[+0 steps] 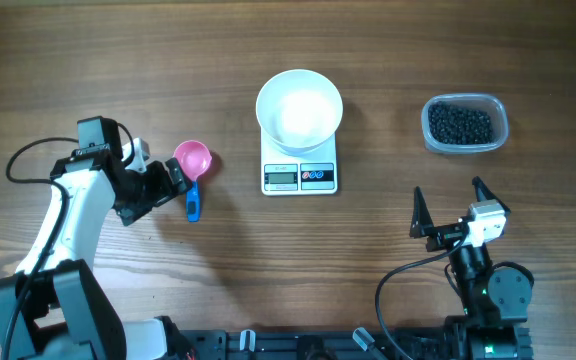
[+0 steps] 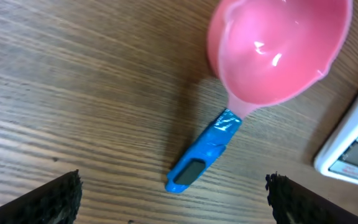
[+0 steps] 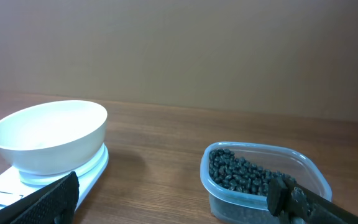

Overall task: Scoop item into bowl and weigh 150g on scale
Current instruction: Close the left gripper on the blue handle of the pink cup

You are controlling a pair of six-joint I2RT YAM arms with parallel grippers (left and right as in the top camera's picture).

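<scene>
My left gripper [image 1: 175, 181], jaws released, hovers left of centre over the pink scoop [image 1: 192, 158]; I should straddle its blue handle [image 2: 197, 163] squarely. The pellets [image 1: 460, 124] sit upper right, bowl [image 1: 299, 105] on scale [image 1: 299, 177] top centre.

Just ahead of your left gripper [image 2: 174, 202], fingers spread, the pink scoop [image 2: 272, 50] lies on the table [image 1: 88, 60], blue handle nearest, and the scale [image 1: 300, 178] blocks just beyond it. Ahead of your right gripper [image 1: 448, 192], bare wood runs to the bowl [image 3: 48, 134] ahead-left and the tub [image 3: 253, 147] of pellets [image 3: 241, 174] ahead-right, with an open lane between them.
</scene>
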